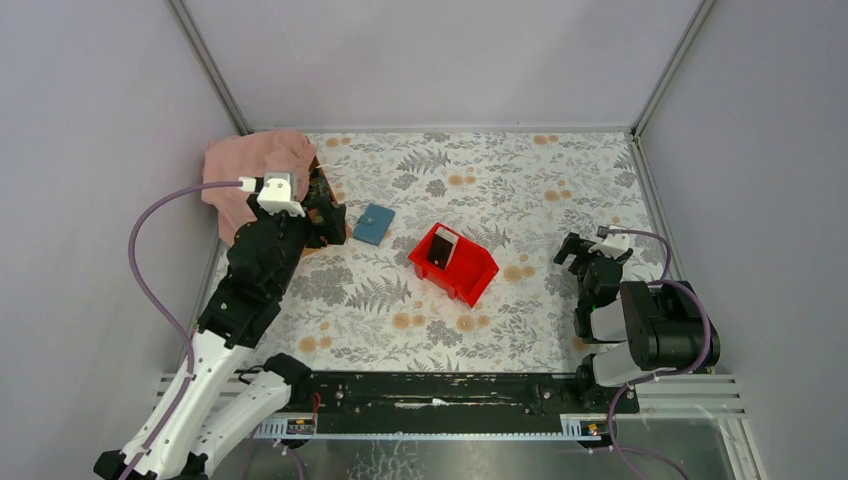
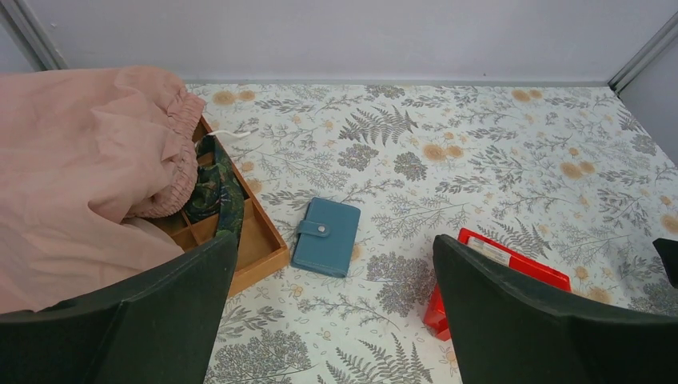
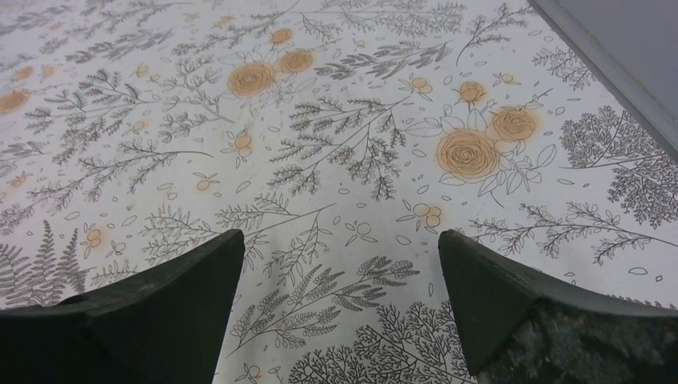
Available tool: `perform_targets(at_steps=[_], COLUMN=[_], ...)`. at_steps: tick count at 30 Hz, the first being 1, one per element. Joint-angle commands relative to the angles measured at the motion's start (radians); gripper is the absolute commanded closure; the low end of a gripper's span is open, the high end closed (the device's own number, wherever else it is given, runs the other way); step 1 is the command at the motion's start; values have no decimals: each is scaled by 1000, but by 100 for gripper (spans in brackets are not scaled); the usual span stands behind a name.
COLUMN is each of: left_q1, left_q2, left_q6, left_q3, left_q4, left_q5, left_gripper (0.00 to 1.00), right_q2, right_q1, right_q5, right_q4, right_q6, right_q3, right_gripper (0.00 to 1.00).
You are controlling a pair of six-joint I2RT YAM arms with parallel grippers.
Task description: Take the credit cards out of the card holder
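The card holder, a blue wallet, lies flat and snapped shut on the floral tablecloth. My left gripper hovers just left of it, open and empty, with the wallet framed between its fingers in the left wrist view. A couple of credit cards, dark and pale, lean inside the red bin right of the wallet. At the right side of the table my right gripper is open over bare cloth, holding nothing.
A pink cloth drapes over a wooden compartment tray at the back left, with a green patterned fabric in it. Grey walls enclose the table on three sides.
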Motion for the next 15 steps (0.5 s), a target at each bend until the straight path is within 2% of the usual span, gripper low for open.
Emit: perform_targets(at_steps=[1,10,12,15], left_q1=[-2,-2,-2,-2], left_q2=[-25,10,29,49], left_q6=[15,11,22,22], left_q3=[-20,-9,3,25], left_q4=[60,37,31,16], left_q5=[-7,-6,34,64], left_gripper=[0,0,0,0], right_q2=[2,-31,-98,-249], right_q1=[-4,-5,-4,-4], right_q5=[18,21,25,-23], right_q4=[138,133,31,-325], right_q6=[-1,1,1,-14], right_q3=[-4,-16,7,125], right_gripper=[1,1,1,1])
